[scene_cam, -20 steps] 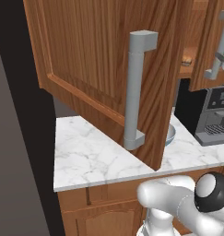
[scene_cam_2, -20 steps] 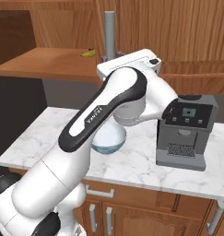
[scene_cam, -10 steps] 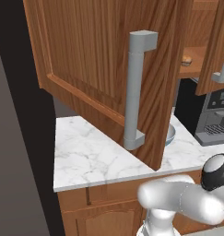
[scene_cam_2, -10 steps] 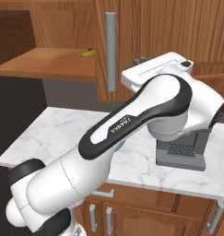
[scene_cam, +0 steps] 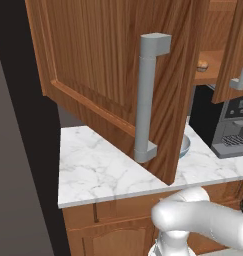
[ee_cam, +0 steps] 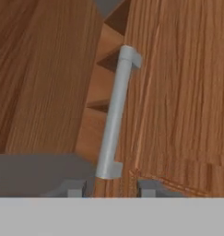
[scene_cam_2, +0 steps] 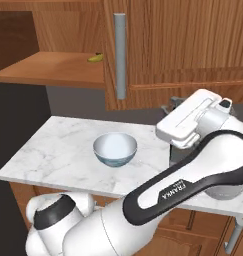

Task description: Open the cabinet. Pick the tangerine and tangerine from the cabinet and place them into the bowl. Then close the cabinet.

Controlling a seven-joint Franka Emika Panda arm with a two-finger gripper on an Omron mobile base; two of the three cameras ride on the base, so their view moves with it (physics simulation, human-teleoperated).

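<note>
The cabinet's left door (scene_cam: 108, 65) stands swung wide toward me, its grey bar handle (scene_cam: 147, 95) facing out. The right door (scene_cam_2: 183, 45) hangs beside the bared shelf (scene_cam_2: 53, 67), and its handle (scene_cam_2: 120, 55) is also the grey handle (ee_cam: 114, 115) in the hand view. My gripper (scene_cam_2: 169, 105) hangs below that door's lower edge, right of the bowl. In the hand view the gripper (ee_cam: 112, 188) is open, with the handle's lower end lined up between its tips, and it looks up along the handle. The white-inside bowl (scene_cam_2: 115, 148) sits on the marble counter (scene_cam_2: 58, 145) and looks empty. The tangerines are out of view.
A small yellowish item (scene_cam_2: 95, 58) lies on the shelf near the right door's edge. A dark coffee machine (scene_cam: 233, 130) stands at the counter's right end, with my arm (scene_cam_2: 193, 175) crossing in front of it. Base cabinets (scene_cam: 108, 225) run below the counter.
My hand has swung right and down, from in front of the cabinet to below the right door. The bowl is uncovered now. The right door looks slightly shifted.
</note>
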